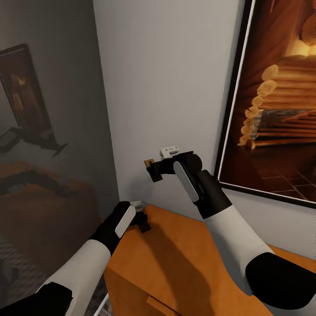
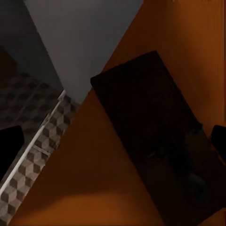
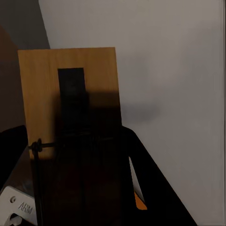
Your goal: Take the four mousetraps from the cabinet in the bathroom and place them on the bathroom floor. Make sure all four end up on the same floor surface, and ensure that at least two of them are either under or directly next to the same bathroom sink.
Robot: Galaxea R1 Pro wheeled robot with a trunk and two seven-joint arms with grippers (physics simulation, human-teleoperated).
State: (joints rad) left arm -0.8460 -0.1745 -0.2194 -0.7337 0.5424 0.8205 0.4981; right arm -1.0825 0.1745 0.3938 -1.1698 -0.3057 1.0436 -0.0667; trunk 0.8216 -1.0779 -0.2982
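Right gripper (image 1: pixel 154 169): we pinch a small flat tan-and-dark wooden mousetrap (image 3: pixel 70 117), raised above the orange-brown wooden cabinet (image 1: pixel 175 259).
Left gripper (image 1: pixel 141 219): spread over a second dark mousetrap (image 2: pixel 150 136) near the cabinet's back corner.

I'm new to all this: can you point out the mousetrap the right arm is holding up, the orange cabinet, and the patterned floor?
mousetrap (image 3: pixel 70 94): right wrist view, its tan wooden face.
cabinet (image 1: pixel 175 254): head view, its smooth orange top.
bathroom floor (image 2: pixel 28 165): left wrist view, a cube-patterned tile.

white forearms, black wrists, pincers
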